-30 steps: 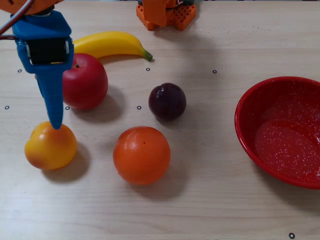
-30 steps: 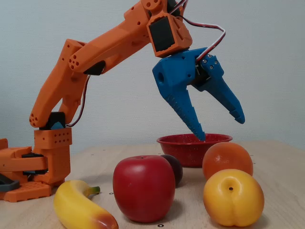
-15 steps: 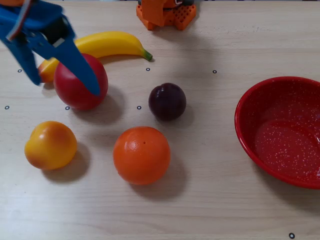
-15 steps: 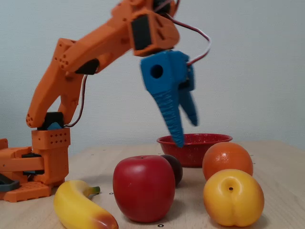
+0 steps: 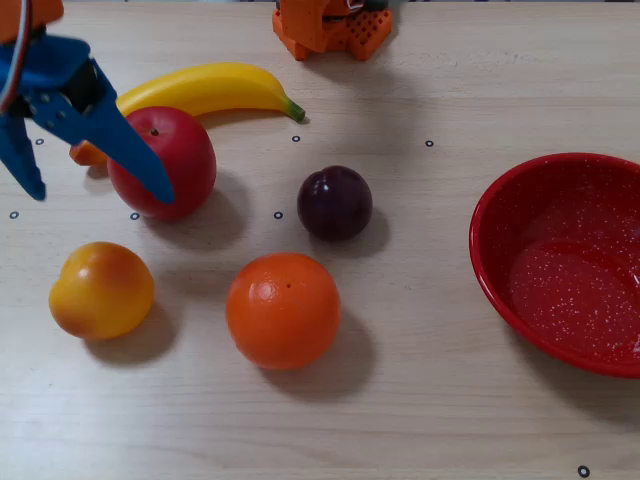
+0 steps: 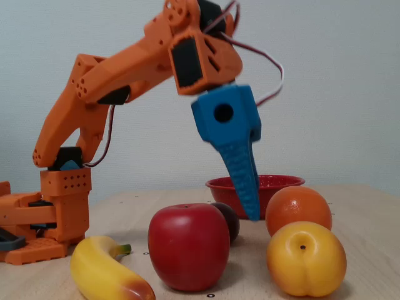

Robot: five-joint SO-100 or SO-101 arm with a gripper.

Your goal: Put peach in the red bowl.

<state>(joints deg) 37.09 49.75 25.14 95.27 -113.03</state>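
The peach (image 5: 100, 290) is yellow-orange with a reddish blush. It lies on the table at the lower left of a fixed view and at the front right of the other (image 6: 306, 259). The red bowl (image 5: 484, 240) stands empty at the right edge, and its rim shows behind the fruit (image 6: 275, 182). My blue gripper (image 5: 100, 195) is open and empty, with its jaws spread wide. It hangs above the table over the left side of the red apple, beyond the peach. From the side (image 6: 252, 212) it points steeply down.
A red apple (image 5: 170, 160) sits just beyond the peach, with a banana (image 5: 210, 88) behind it. An orange (image 5: 282, 310) lies right of the peach and a dark plum (image 5: 335, 203) lies between the fruit and the bowl. The arm's orange base (image 5: 330, 25) is at the far edge.
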